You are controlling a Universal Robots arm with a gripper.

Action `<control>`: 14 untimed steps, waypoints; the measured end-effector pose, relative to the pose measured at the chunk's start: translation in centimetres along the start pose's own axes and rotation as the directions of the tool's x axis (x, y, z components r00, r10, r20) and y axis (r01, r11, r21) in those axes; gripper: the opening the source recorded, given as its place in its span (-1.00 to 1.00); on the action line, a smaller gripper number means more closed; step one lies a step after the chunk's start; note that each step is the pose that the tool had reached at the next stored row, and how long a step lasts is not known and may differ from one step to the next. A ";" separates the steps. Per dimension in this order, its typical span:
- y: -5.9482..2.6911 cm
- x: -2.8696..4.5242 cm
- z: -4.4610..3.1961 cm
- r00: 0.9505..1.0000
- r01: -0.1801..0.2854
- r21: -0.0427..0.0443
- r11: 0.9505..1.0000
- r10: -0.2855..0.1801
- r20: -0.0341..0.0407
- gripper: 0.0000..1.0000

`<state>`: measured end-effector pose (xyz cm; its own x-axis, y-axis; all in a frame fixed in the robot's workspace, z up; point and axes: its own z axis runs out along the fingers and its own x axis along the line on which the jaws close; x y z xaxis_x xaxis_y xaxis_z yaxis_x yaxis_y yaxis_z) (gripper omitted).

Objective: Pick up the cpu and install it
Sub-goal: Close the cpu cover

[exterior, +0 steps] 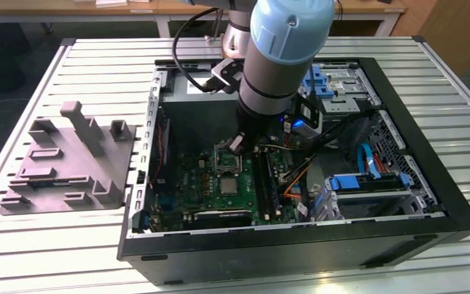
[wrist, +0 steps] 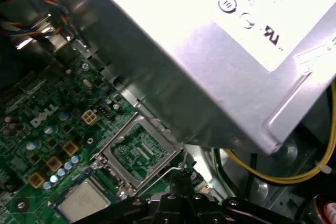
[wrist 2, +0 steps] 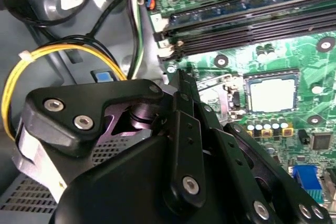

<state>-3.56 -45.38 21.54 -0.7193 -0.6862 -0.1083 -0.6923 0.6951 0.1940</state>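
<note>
The cpu (exterior: 229,185), a small silvery square chip, lies flat in its socket on the green motherboard inside the open computer case; it also shows in both wrist views (wrist 2: 271,92) (wrist: 84,201). Beside it the socket's metal load frame (wrist: 139,150) stands hinged open. My gripper (exterior: 237,146) reaches down into the case right at that frame, a short way from the cpu. Its fingers come together in a narrow tip (wrist 2: 179,77) (wrist: 181,179) next to the thin wire lever (wrist: 170,170), and nothing shows between them. I cannot tell whether the tip touches the lever.
A silver power supply box (wrist: 210,51) sits beside the socket. Yellow cables (wrist 2: 31,61) and memory slots (wrist 2: 252,19) lie near the gripper. Blue drive bays (exterior: 366,184) fill the case's right in the exterior view. A grey moulded tray (exterior: 63,165) stands on the slatted table.
</note>
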 end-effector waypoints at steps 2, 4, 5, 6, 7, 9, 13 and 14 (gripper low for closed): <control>0.15 -0.30 0.09 1.000 0.000 0.000 1.000 0.000 0.000 -0.79; 0.26 -0.56 0.20 1.000 0.001 0.000 1.000 -0.001 0.000 -0.79; 0.32 -0.65 0.26 1.000 0.001 0.000 1.000 -0.001 0.000 -0.79; 0.35 -0.70 0.34 1.000 0.001 -0.001 1.000 -0.001 0.000 -0.79; 0.37 -0.73 0.41 1.000 0.001 -0.001 1.000 -0.001 0.001 -0.79; 0.42 -0.79 0.59 1.000 0.002 -0.002 1.000 -0.002 0.002 -0.79; 0.53 -0.93 0.92 1.000 0.003 -0.004 1.000 -0.003 0.003 -0.79; 0.57 -0.97 0.98 1.000 0.004 -0.004 1.000 -0.004 0.003 -0.79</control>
<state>-3.31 -44.11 20.80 -0.7170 -0.6880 -0.1122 -0.6946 0.6916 0.1979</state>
